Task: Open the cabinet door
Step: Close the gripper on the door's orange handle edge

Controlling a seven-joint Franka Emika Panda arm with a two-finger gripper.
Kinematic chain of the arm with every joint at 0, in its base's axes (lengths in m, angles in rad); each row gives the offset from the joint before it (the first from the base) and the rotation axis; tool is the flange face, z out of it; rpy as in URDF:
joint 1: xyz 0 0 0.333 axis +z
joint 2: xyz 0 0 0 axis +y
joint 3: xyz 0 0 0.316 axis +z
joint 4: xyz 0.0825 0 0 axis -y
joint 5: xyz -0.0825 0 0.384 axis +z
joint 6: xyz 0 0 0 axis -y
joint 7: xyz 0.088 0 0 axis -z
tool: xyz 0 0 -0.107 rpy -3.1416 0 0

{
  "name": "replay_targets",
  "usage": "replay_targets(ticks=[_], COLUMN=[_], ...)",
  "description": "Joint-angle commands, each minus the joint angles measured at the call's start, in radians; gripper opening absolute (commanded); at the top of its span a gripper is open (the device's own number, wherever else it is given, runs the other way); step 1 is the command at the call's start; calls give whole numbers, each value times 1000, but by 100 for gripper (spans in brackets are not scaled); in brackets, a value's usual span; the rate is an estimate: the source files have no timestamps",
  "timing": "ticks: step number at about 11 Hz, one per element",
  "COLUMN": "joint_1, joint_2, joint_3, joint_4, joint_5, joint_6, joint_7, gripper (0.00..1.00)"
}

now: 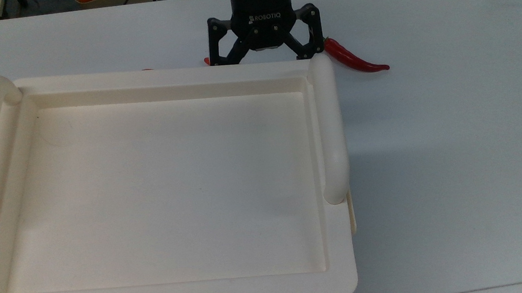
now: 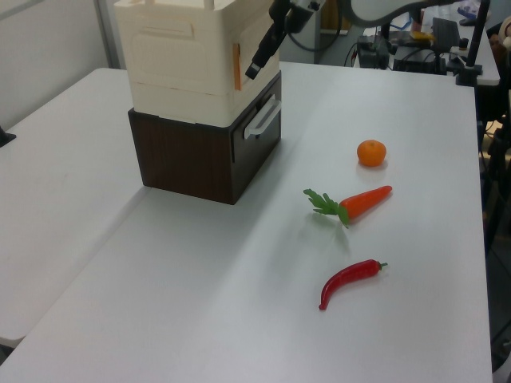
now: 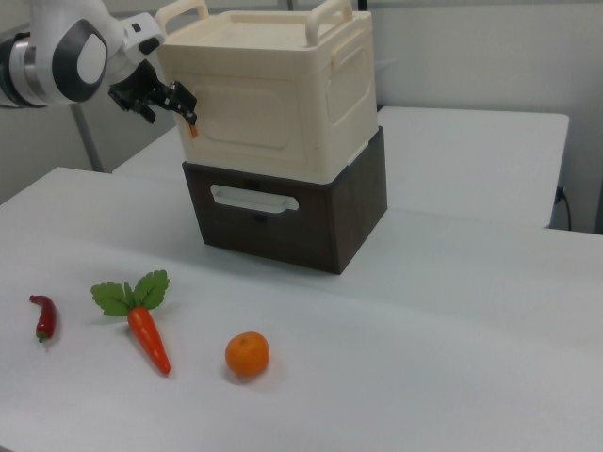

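Claw (image 1: 265, 59): fingers apart, beside cabinet (image 2: 196, 56) front, at closed cabinet door (image 3: 252, 115) edge. Chilli (image 2: 349, 280) on tabletop (image 2: 239, 303).

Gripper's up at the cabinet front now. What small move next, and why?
Probably ease the open gripper the last bit in onto the orange tab at the cabinet door's edge, then close. In the right view the fingertips sit right at that tab, and the door lies flush and shut.
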Motion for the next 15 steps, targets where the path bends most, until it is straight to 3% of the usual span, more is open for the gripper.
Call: replay_targets(ticks=[1,3,9,12,15], joint_1=[16,16,16,15,15], joint_2=[37,48,46,48,49], joint_3=[-12,-13,-12,-13,-15], joint_4=[15,15,14,14,14], joint_5=[-59,-76,-100,-100,-119], joint_6=[83,105,103,105,106], joint_7=[83,93,95,95,130], gripper=[96,84,33,31,36])
